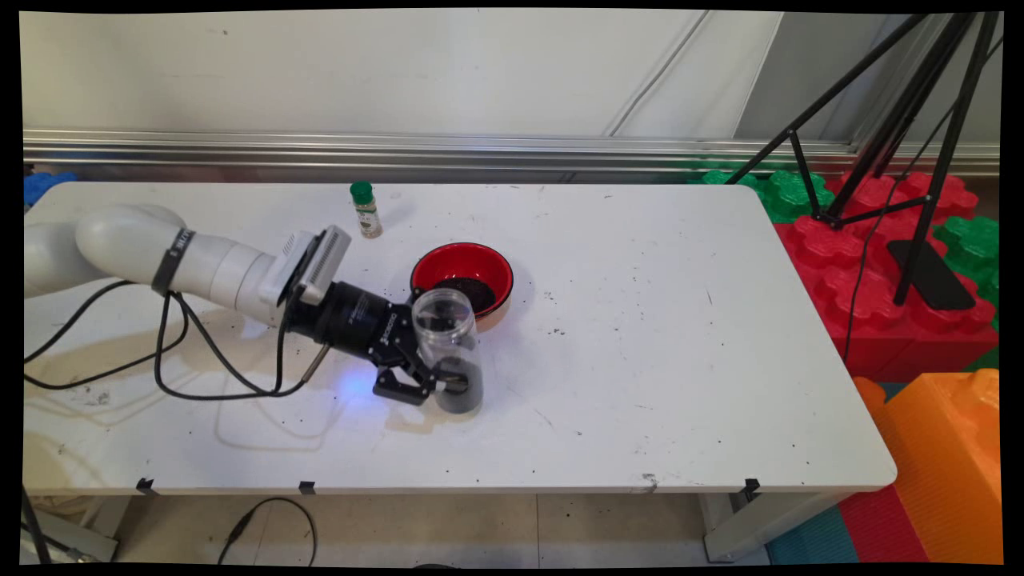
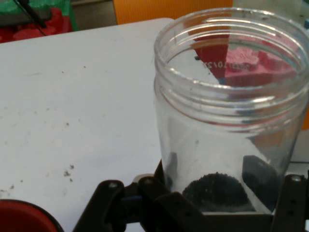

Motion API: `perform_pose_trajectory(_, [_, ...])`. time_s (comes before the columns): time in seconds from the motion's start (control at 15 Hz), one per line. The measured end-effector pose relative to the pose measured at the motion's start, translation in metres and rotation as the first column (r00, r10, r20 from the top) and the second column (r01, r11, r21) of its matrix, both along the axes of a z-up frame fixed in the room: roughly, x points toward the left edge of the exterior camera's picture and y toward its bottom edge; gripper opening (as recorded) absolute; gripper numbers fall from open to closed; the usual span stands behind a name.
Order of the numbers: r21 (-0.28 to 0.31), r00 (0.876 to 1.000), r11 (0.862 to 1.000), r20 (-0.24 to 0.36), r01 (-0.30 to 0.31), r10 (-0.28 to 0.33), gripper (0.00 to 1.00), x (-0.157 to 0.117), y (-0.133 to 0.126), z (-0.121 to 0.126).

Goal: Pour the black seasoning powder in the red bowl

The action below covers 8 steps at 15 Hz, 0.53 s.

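Evidently the worktop (image 1: 640, 360) carried a red bowl (image 1: 462, 276) of dark grains near its middle; just nearer the front edge, the gripper (image 1: 448, 384) was clamped low on a clear jar (image 1: 452, 344), upright; any tipping called for slow wrist turns.

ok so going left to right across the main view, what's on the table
black cables → spice bottle with green cap → clear jar held in the gripper; the red bowl overlaps the jar

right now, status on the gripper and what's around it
Gripper shut on clear jar, low over the table. Jar open-topped, dark grains at its bottom. Red bowl with dark grains just behind; green-capped bottle farther back.
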<state>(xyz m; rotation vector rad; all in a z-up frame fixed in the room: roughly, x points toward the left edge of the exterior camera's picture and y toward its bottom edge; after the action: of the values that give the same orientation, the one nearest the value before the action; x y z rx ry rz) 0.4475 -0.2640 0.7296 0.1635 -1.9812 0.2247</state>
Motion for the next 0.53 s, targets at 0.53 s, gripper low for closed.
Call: perform_pose_trajectory(0.53, [0.0, 0.999, 1.0, -0.042, -0.027, 0.027, 0.0, 0.002, -0.016, 0.034])
